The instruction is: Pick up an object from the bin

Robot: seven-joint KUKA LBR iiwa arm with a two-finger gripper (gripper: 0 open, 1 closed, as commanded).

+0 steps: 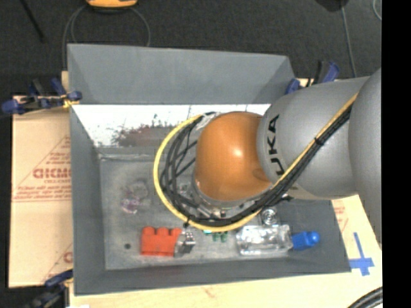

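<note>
Plainly, the orange domed wrist cover [231, 156] hides the pincer, so whether it is open or holds anything cannot be told. Nearest it, along the front wall of the grey metal bin [83, 191], lie a red plastic block [159, 241] toward the lower left and a clear plastic bottle [262, 241] lying lengthwise, its blue cap [306, 239] pointing right.
</note>
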